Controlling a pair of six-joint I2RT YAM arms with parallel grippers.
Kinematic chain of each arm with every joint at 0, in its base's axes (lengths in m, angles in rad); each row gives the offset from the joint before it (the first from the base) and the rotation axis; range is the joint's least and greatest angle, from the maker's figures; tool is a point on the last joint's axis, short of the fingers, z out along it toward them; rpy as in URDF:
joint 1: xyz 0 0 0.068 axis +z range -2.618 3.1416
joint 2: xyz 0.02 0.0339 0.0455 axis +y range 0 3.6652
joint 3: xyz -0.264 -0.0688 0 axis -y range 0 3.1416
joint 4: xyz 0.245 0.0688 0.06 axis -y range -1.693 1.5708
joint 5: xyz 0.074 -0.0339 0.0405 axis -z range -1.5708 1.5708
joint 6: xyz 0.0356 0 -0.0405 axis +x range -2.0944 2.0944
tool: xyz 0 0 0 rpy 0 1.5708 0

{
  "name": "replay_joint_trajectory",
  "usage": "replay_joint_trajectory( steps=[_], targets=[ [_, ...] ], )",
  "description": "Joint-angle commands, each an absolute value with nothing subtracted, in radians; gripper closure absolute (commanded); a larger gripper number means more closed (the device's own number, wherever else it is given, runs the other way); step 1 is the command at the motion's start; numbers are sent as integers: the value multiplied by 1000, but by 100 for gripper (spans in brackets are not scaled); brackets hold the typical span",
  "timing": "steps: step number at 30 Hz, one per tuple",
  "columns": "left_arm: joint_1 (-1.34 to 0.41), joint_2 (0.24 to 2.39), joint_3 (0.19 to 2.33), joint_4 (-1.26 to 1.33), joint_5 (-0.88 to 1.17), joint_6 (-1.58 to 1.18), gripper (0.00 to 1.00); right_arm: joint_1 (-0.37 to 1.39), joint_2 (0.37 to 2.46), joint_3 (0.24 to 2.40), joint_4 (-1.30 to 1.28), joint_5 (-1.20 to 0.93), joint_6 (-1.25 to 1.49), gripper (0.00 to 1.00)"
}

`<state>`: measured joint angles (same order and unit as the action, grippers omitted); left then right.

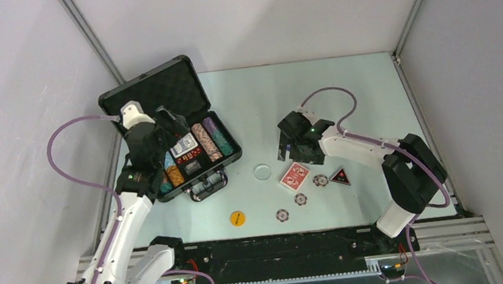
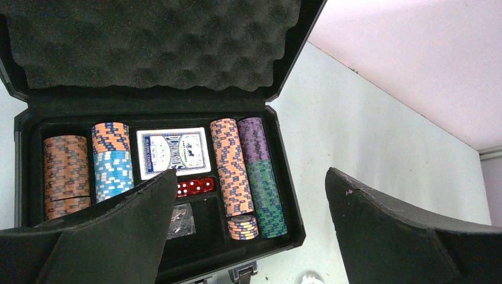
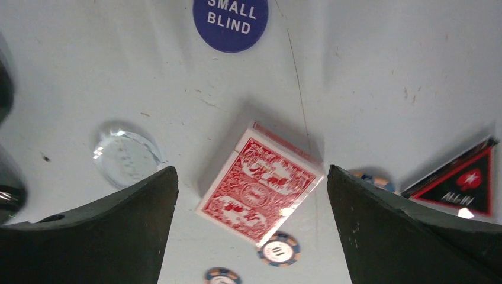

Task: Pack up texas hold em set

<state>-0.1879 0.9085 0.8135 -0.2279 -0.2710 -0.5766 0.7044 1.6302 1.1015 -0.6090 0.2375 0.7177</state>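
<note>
Briefcase [image 1: 158,88] sits open at the far left of the surface [image 1: 343,97], lid tipped back so the slots are reachable; chip rows [image 2: 234,165] and blue deck [image 2: 173,151] are already in. Left hand [image 2: 251,177] hovers over it, spread apart, empty. Right hand [image 3: 251,171], also spread and empty, hangs over the red deck [image 3: 260,189], probably lining up a grab. Clear disc [image 1: 262,172], yellow disc [image 1: 238,218] and loose chips [image 1: 300,198] lie nearby, unpacked.

Left arm [image 1: 120,226]: rises from base, reaches forward, wrist over left half of briefcase [image 1: 158,88]. Left gripper [image 2: 250,177]: above open briefcase tray, jaws wide apart, nothing between pads. Right arm [image 1: 365,145]: elbow folded well right of briefcase, forearm stretched leftward toward it. Right gripper [image 3: 251,177]: right of briefcase, apart from it, pointing down, jaws wide apart, nothing gripped.
</note>
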Motion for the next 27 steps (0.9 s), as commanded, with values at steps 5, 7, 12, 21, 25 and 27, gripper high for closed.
replay_joint_trajectory(
  steps=[5, 7, 12, 21, 25, 27],
  targets=[
    [-187, 874, 821, -213, -235, -582, 0, 789, 1582, 1138, -763, 453, 1376, 1],
    [-187, 875, 821, -213, -232, -584, 0, 799, 1591, 1137, -790, 465, 1444, 0],
    [-187, 872, 818, -213, -226, -587, 0, 799, 1627, 1138, -809, 441, 1502, 1],
    [-187, 868, 815, -214, -227, -588, 0, 800, 1687, 1138, -776, 381, 1495, 1],
    [-188, 867, 816, -214, -228, -588, 0, 799, 1714, 1136, -769, 364, 1491, 3],
    [-188, 869, 817, -213, -227, -588, 0, 799, 1722, 1126, -755, 357, 1487, 5]
  ],
)
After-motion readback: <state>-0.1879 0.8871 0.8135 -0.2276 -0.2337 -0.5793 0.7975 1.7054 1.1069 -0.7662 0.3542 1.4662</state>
